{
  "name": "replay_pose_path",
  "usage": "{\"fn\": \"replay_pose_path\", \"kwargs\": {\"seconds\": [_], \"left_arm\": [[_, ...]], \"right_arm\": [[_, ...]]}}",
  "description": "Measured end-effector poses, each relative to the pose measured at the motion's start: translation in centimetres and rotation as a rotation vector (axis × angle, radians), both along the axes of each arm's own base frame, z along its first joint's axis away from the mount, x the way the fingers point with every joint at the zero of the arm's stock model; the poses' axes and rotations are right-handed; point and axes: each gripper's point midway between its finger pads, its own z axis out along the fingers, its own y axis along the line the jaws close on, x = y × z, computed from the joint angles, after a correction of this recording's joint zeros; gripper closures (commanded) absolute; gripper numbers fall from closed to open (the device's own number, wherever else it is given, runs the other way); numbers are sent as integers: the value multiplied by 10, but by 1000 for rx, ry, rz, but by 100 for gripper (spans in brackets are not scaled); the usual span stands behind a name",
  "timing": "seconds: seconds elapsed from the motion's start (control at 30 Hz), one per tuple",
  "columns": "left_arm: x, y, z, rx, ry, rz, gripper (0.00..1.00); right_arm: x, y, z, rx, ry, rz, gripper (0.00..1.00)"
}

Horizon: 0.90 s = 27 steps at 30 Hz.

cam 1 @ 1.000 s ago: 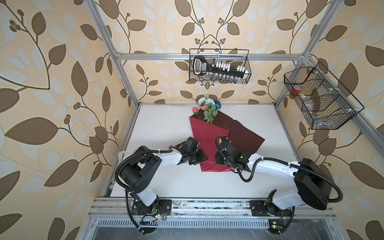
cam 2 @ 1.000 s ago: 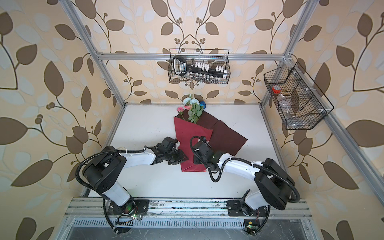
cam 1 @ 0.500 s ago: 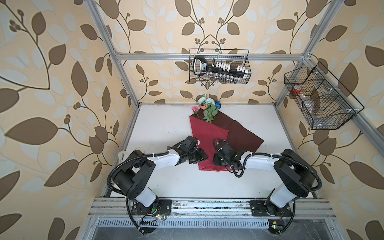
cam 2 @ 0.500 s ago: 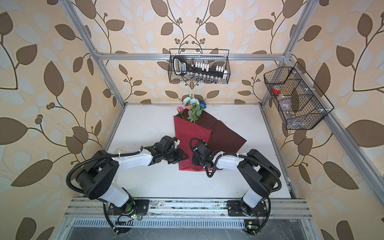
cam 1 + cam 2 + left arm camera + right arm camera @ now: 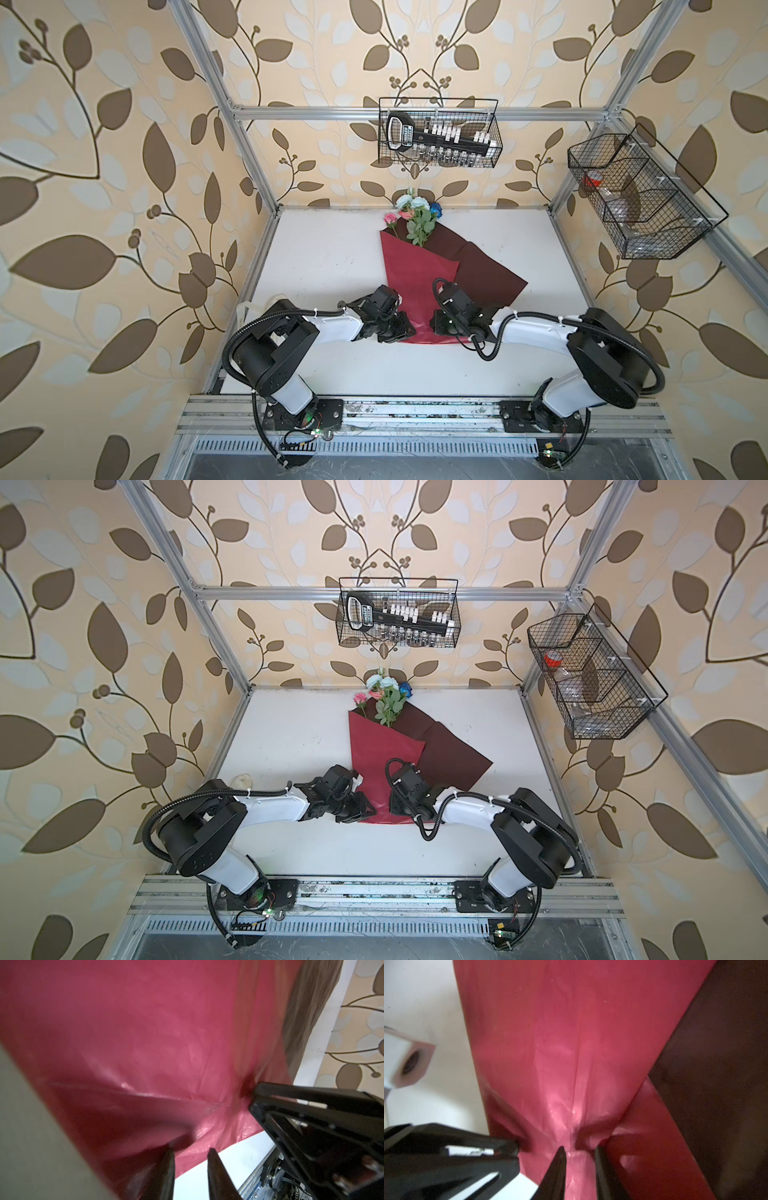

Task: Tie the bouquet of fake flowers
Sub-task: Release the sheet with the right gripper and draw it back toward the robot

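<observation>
The bouquet of fake flowers [image 5: 417, 220] [image 5: 388, 700] lies on the white table. Its pink, pale-blue and dark-blue blooms stick out of a red wrapping sheet [image 5: 415, 282] [image 5: 382, 754]; the stems are hidden inside. Both grippers meet at the wrap's narrow lower end. My right gripper [image 5: 434, 328] [image 5: 579, 1152] stands part open over the gathered neck of the red sheet [image 5: 571, 1043], and creases run to its fingers. My left gripper [image 5: 410, 330] [image 5: 191, 1155] stands open at the sheet's [image 5: 166, 1032] left edge, with only table and sheet seen through its gap.
A darker maroon sheet [image 5: 486, 274] spreads to the right under the wrap. A wire basket [image 5: 438, 139] with a tool set hangs on the back wall, and another wire basket [image 5: 640, 199] hangs on the right wall. A white part of my left arm, with a round hole [image 5: 409, 1064], shows left of the wrap.
Both grippers have stayed at the wrap's lower end. The right arm's elbow drew in half a second ago and has swung back out to the right.
</observation>
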Motion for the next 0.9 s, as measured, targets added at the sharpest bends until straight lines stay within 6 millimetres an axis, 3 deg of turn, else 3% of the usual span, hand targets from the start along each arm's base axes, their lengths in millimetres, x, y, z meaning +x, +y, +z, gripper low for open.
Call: {"fn": "replay_pose_path", "kwargs": {"seconds": [0.1, 0.2, 0.43, 0.67, 0.9], "left_arm": [[1, -1, 0, -5, -2, -2, 71], [1, -1, 0, -5, -2, -2, 71], [0, -1, 0, -6, 0, -3, 71], [0, -1, 0, -5, 0, -3, 71], [1, -2, -1, -8, 1, -5, 72]], "right_arm": [[-7, -6, 23, 66, -41, -18, 72], [-16, -10, 30, 114, -45, -28, 77], [-36, -14, 3, 124, 57, -40, 84], [-44, -4, -6, 134, 93, -5, 84], [-42, -18, -20, 107, 123, -42, 84]]}}
